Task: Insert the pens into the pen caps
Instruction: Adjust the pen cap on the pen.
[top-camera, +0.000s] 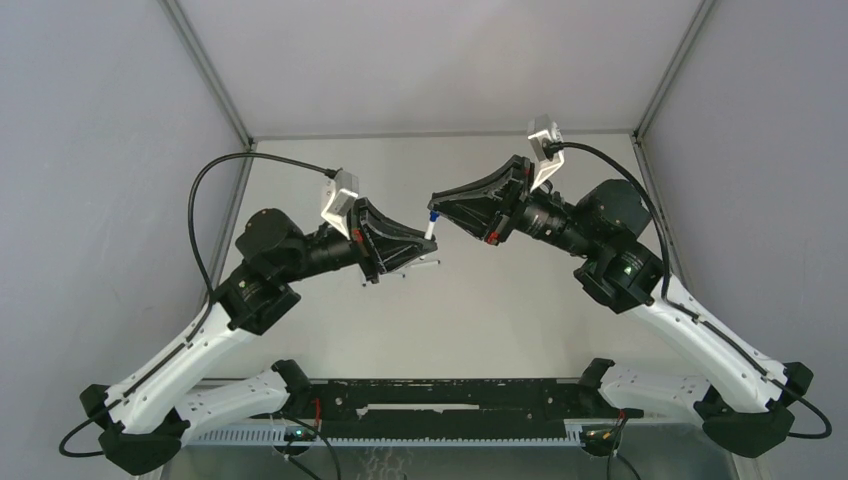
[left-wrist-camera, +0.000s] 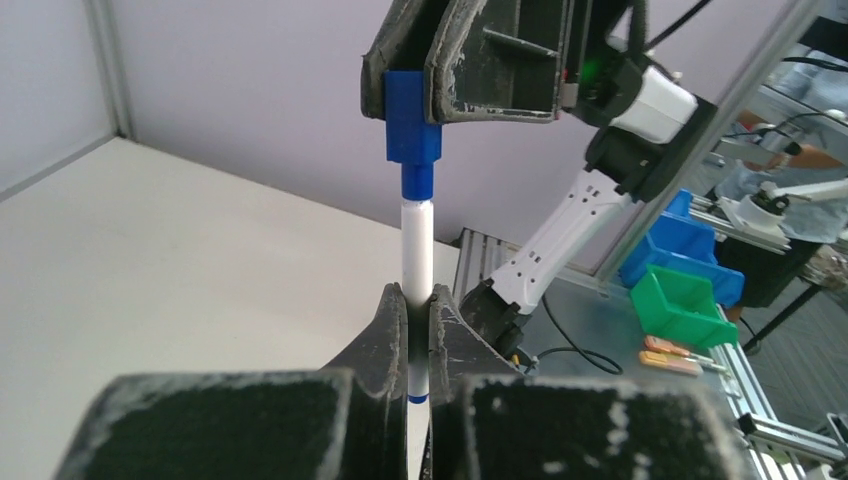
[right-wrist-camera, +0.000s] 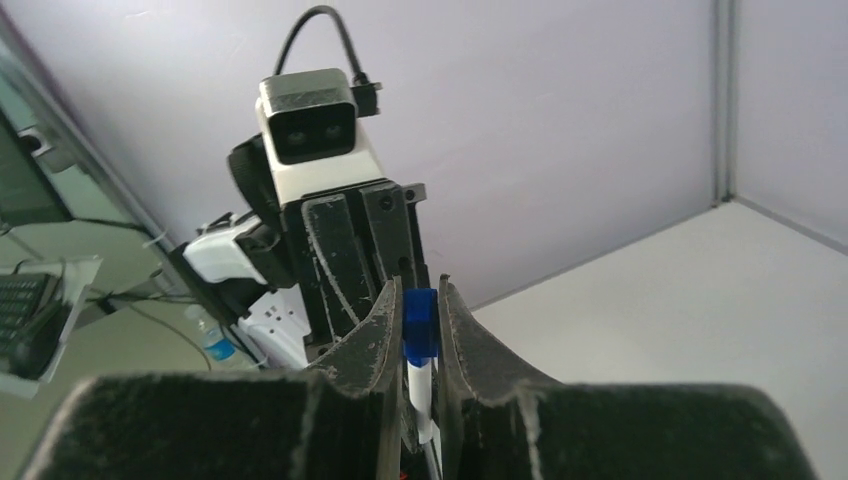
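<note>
Left gripper (left-wrist-camera: 418, 300): jaws clenched on the pen (left-wrist-camera: 416, 245), gripping the lower part of its white barrel. Pen stands upright between the pads; a blue band shows at its bottom end, low in the gap between them.

Right gripper (left-wrist-camera: 412, 95): jaws grasping the cap (left-wrist-camera: 412, 130), coming in from above in the left wrist view. The blue cap sits pinched between the two fingers, its lower part clear of them.

Pen and cap are in one line, end to end. A narrower blue section joins the cap's wide body to the white barrel. Cannot tell how deep the pen sits inside.

Right wrist view: cap (right-wrist-camera: 421, 325) between the fingertips of the right gripper (right-wrist-camera: 420, 300), white pen (right-wrist-camera: 420, 385) running down behind it.

Top view: the two grippers meet tip to tip in mid-air above the middle of the desk (top-camera: 480, 310), left gripper (top-camera: 426, 238) reaching from the left, right gripper (top-camera: 434, 207) from the right. Pen (top-camera: 430, 229) and cap (top-camera: 432, 214) are held clear of the desk surface.

A thin white stick (top-camera: 425, 263), seemingly another pen, lies on the desk just below the left gripper.
</note>
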